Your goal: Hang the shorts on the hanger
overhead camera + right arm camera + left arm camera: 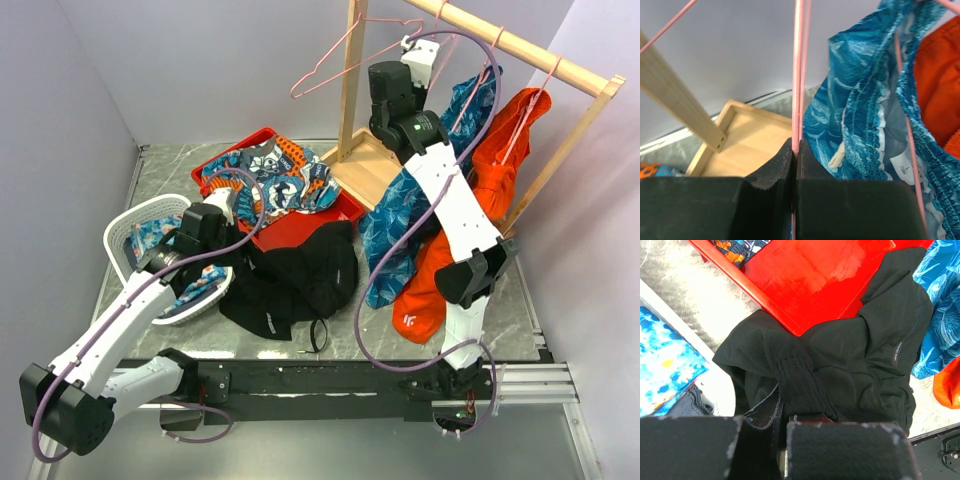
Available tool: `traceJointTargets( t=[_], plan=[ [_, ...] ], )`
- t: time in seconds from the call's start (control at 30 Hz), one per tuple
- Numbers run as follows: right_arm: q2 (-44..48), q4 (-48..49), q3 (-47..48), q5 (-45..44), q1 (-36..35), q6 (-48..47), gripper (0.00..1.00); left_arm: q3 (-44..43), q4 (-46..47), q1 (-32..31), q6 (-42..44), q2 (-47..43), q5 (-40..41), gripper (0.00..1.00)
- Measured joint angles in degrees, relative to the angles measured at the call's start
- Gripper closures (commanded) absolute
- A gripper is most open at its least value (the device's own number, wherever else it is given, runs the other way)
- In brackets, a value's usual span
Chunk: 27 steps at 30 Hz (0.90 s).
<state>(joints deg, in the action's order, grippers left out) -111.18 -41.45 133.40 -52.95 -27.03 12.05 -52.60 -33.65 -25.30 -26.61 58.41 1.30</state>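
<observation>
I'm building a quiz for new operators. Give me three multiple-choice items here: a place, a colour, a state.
1. Where do the shorts lie? A) on the rail B) on the table, overlapping the red tray C) in the basket
2. Colour of the hanger? A) pink B) white C) black
3. The right gripper is: A) wide open B) shut on fabric C) shut on the hanger
Answers: B, black cloth drapes the tray's edge; A, its wire is pink; C, the jaws pinch the wire.
</observation>
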Motion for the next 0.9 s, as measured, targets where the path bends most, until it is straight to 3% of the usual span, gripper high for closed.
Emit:
traceJointTargets(
  t=[0.43,0.9],
  plan=[
    [-0.8,7.6,-1.5,-8.7,-0.9,-5.6,1.00,0.0,0.0,0.0,0.0,-0.3,0.0,0.99],
    [1.0,11.9,-6.5,-12.1,-7.3,-9.3,1.00,0.2,0.3,0.0,0.0,-0.1,0.0,0.99]
  ],
)
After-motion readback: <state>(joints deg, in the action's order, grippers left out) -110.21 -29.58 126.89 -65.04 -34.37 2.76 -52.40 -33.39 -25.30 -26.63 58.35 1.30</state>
